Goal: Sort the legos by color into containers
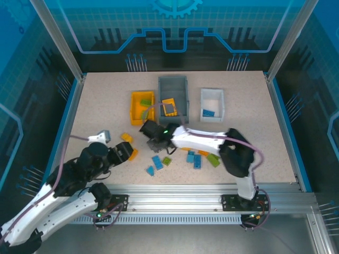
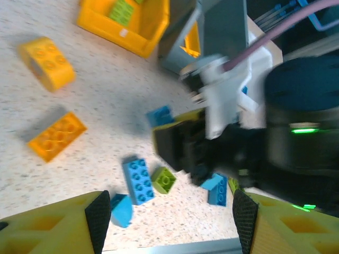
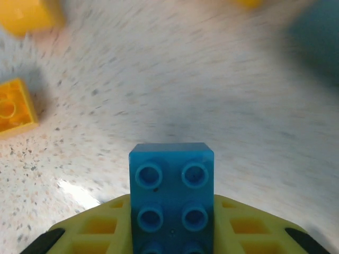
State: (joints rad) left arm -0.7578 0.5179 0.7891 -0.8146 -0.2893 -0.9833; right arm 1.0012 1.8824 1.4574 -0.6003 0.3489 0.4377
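The right fingers (image 3: 100, 227) are clamped on a blue brick (image 3: 171, 185), its studs turned up toward the wrist camera. I cannot tell whether it touches the speckled surface (image 3: 222, 106). To their left lie two orange bricks (image 3: 16, 108), the farther one blurred.

From above, these fingers sit mid-surface, just in front of the yellow-orange bin (image 1: 133, 108) and the dark grey bin (image 1: 161, 87). The first holds two green bricks (image 1: 145, 102) and the second the flat orange frame (image 1: 169, 107). The white bin (image 1: 212, 94) stands apart to the right with a blue piece (image 1: 208, 112) inside.

Loose blue, green and orange bricks (image 1: 157, 161) lie scattered on the near side.

The right arm (image 1: 201, 138) folds at the elbow and stretches its white forearm low and leftward across that scatter.

The left fingers (image 2: 58, 222) stand apart with nothing between them, near the two orange bricks. The right arm's dark wrist blocks part of their outlook on the bins. The left arm (image 1: 63, 185) is folded at the near left.
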